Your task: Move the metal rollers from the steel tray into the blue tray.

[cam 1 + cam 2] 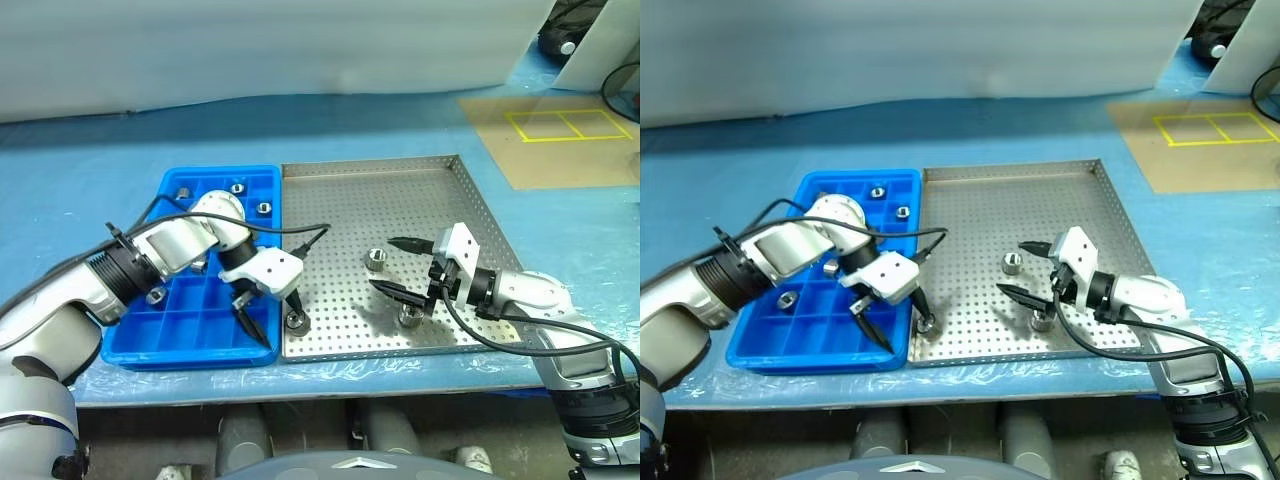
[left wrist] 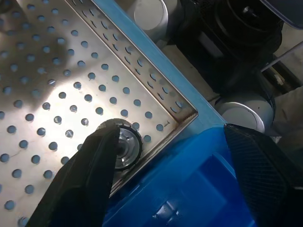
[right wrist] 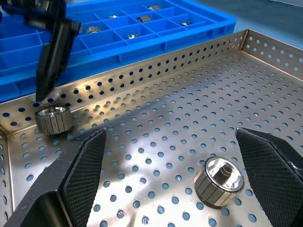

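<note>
A blue-covered table [image 1: 380,130] holds a blue tray [image 1: 262,185] on the left and a steel tray [image 1: 400,190] touching it on the right, with both grippers low over them.

Three rollers lie in the steel tray. One [image 1: 296,321] sits in the near left corner, next to the blue tray. The left gripper [image 1: 268,318] points steeply down with its jaws apart, straddling the seam between the trays; one finger [image 2: 87,179] is right beside this roller and the other is over the blue tray, so nothing is gripped. The right gripper [image 1: 400,265] is spread wide and empty, lying nearly level and pointing left. A second roller [image 1: 377,259] lies just ahead of its open jaws. The third [image 1: 410,317] sits beside its near finger. Several more rollers [image 1: 237,188] rest in the blue tray's compartments.
</note>
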Motion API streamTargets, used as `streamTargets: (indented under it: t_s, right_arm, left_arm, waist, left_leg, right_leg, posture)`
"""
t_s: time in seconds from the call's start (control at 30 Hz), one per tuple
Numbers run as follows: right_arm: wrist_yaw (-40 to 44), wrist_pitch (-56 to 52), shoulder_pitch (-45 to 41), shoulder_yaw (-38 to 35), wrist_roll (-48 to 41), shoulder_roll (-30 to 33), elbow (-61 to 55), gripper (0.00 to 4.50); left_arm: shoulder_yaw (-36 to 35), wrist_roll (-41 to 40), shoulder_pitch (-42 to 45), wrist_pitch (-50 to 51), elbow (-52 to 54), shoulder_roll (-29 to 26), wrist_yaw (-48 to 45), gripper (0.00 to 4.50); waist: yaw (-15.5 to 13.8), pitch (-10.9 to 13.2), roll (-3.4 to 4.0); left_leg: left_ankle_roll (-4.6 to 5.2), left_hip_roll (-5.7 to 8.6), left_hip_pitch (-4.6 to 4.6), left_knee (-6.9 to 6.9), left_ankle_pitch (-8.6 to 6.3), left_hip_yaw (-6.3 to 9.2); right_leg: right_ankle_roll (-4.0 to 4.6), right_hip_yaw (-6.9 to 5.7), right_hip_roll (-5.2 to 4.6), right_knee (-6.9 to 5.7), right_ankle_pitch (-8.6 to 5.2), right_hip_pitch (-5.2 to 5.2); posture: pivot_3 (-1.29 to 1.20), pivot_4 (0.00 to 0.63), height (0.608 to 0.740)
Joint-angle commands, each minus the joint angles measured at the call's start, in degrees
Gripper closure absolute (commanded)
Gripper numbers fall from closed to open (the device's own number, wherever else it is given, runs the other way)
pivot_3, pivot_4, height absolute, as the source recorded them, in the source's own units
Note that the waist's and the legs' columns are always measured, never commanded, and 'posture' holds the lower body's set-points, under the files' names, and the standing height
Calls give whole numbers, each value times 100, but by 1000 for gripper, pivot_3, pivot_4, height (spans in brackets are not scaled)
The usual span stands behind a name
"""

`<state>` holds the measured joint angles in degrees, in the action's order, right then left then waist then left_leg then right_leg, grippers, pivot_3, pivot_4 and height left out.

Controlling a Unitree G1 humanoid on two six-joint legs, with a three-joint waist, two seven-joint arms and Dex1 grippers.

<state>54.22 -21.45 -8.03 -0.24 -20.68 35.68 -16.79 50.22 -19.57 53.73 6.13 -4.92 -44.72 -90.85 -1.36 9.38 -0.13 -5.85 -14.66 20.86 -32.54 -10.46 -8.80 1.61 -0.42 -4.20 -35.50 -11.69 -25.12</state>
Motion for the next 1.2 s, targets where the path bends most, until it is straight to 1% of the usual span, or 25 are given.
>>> streamTargets:
  t_s: [0.03,0.23,0.37,0.5,0.6,0.67,0.77,0.87,0.93,1.07,1.2]
  right_arm:
    - [10,58,-28,31,-122,-26,-176,0]
    - [-15,40,-56,71,-146,-56,-160,0]
    - [-26,57,-7,74,-143,-66,-171,0]
    - [-70,6,-8,50,-184,-74,-210,0]
    - [-79,3,20,40,-193,-50,-224,0]
    - [-90,-5,24,30,-196,-40,-224,0]
    - [-94,-28,43,24,-213,-30,-248,0]
    - [-101,-41,35,35,-221,-31,-253,0]
    - [-107,-44,24,38,-222,-30,-246,0]
    - [-102,-54,24,44,-230,-24,-245,0]
    - [-98,-60,25,56,-229,-28,-230,0]
  left_arm:
    - [-549,323,-116,165,251,93,132,787]
    - [-935,815,-240,350,244,415,334,787]
    - [-895,1450,-381,76,186,382,396,787]
    - [-853,1662,-630,-137,512,142,30,787]
    - [-905,1926,-772,-215,592,271,246,787]
    - [-925,1987,-815,-226,686,259,142,787]
    - [-966,2229,-768,-965,396,293,134,787]
    - [-1017,2429,-732,-1381,113,456,322,787]
    - [-1056,2479,-737,-1281,55,519,315,787]
    - [-1032,2659,-771,-1585,-66,424,227,787]
    - [-1036,2727,-855,-1663,25,420,240,787]
  waist:
    - [4,0,0]
    - [5,0,0]
    - [12,-1,1]
    - [58,-3,5]
    - [69,-8,14]
    - [70,-10,16]
    - [76,-10,16]
    - [82,-10,17]
    - [81,-11,18]
    - [66,-12,19]
    - [71,-16,25]
  left_leg:
    - [0,0,0,-2,0,0]
    - [0,0,-8,-5,0,0]
    - [1,0,-11,-4,0,0]
    - [1,-1,-29,0,0,-1]
    - [1,0,-52,12,0,-4]
    - [1,0,-74,18,-1,-11]
    - [1,0,-83,18,-1,-16]
    - [1,-1,-84,17,-1,-16]
    - [1,-1,-86,15,-1,-16]
    - [2,1,-86,14,-1,-16]
    - [2,0,-91,14,-1,-16]
  right_leg:
    - [0,0,0,-1,0,0]
    - [-1,2,0,-4,1,6]
    - [-1,3,0,-5,1,7]
    - [-1,5,1,-5,0,18]
    - [-1,14,6,-5,0,24]
    - [-2,20,7,-4,-1,38]
    - [-3,33,14,-4,-2,40]
    - [-3,36,18,-5,-1,39]
    - [-4,37,20,-6,-1,39]
    - [-4,39,18,-6,-1,40]
    - [-6,42,20,-9,-1,41]
  posture:
    - [-226,150,740]
    - [-222,150,740]
    - [-226,150,740]
    - [-229,150,740]
    - [-229,150,740]
    - [-231,150,740]
    - [-230,150,740]
    - [-229,150,740]
    - [-227,150,740]
    - [-222,150,740]
    - [-216,150,740]
